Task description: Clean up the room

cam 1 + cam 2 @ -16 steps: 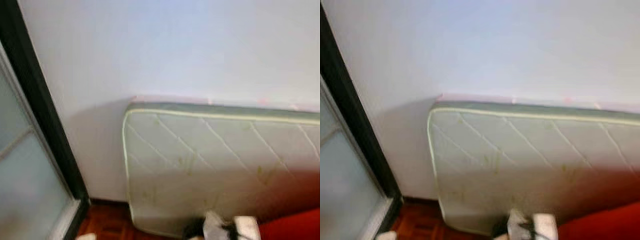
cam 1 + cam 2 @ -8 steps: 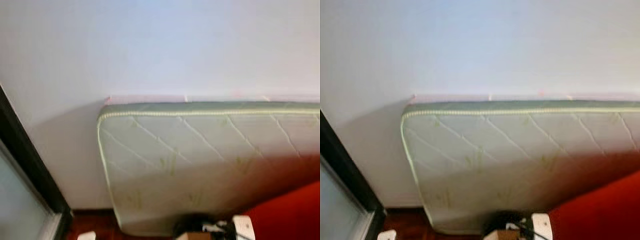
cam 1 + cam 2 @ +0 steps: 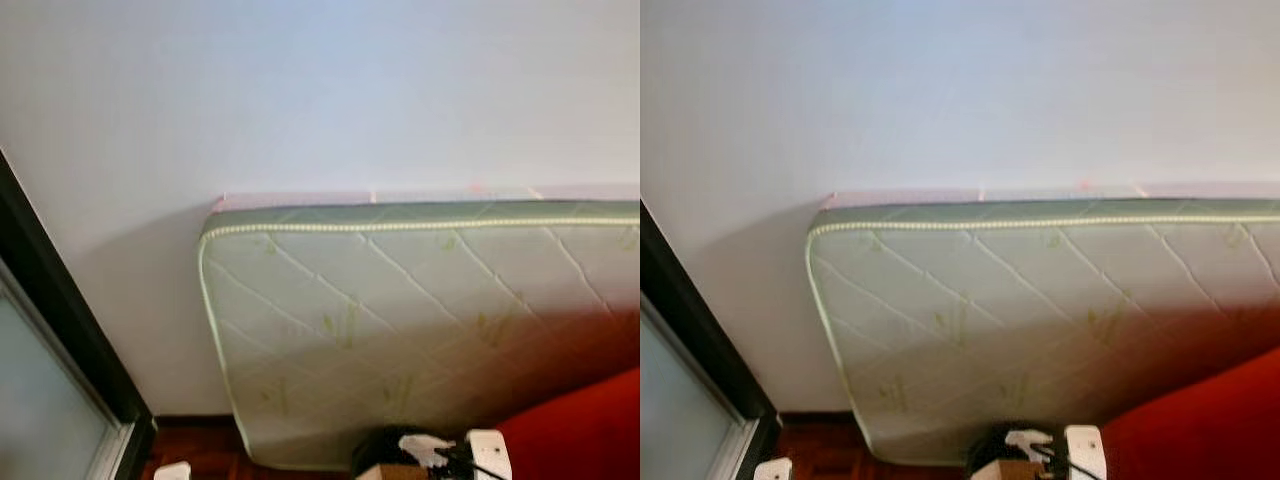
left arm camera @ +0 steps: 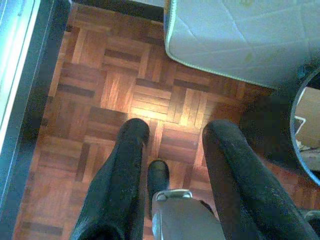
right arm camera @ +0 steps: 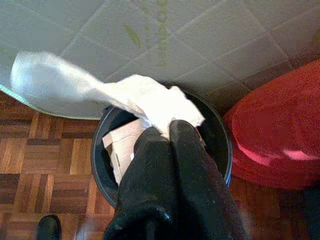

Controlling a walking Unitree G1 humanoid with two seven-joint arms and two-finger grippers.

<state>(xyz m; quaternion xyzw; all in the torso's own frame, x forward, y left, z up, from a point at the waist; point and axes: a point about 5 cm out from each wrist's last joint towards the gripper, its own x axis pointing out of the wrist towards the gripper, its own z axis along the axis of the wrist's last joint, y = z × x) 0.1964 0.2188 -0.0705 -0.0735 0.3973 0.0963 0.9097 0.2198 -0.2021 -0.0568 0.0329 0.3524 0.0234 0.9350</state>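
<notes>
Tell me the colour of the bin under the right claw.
Black bin, best seen in the right wrist view.

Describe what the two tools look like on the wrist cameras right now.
Each tool has two long, matte black, rounded fingers. The left tool has a silver-grey object below it, seen between its fingers. The right tool shows thick black fingers widening toward the wrist.
</notes>
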